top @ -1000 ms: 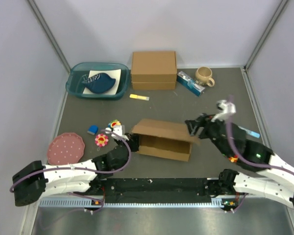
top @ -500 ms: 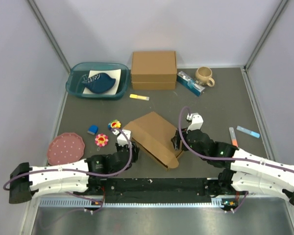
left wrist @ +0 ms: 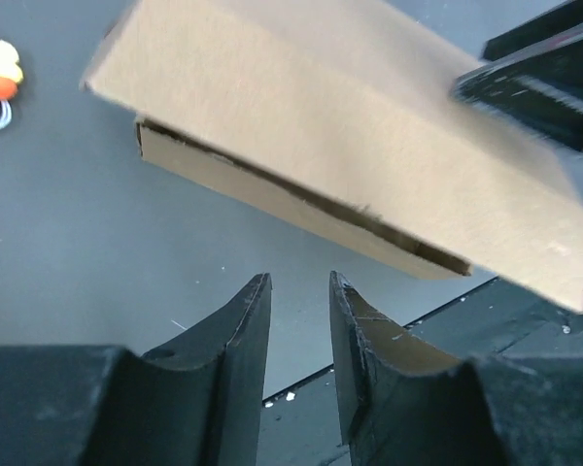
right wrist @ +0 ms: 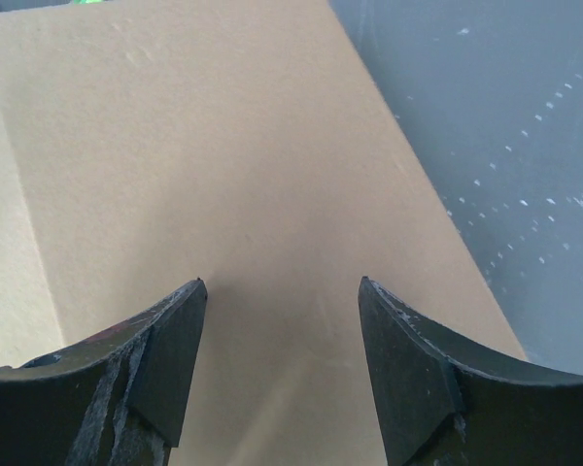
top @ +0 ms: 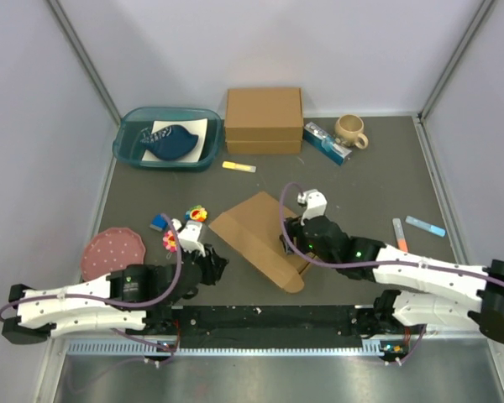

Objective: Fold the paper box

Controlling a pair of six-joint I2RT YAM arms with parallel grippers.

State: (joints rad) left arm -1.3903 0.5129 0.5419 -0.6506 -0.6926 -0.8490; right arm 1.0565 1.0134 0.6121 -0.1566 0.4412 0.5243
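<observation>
The paper box lies slantwise on the mat at front centre, a shallow brown cardboard mailer with its lid down. My right gripper is over the box's near right part, open, with bare cardboard lid under and between its fingertips. My left gripper is just left of the box and apart from it. In the left wrist view the gripper is open by a narrow gap and empty, with the box ahead and the right gripper resting on the box's far right.
A thicker brown cardboard box stands at the back with a teal tray to its left. A mug and blue packet are back right. A yellow marker, flower toys, pink plate and two pens lie around.
The right arm swung left onto the box. The box turned slantwise and its raised lid came down. The left gripper drew back to the left, off the box.
</observation>
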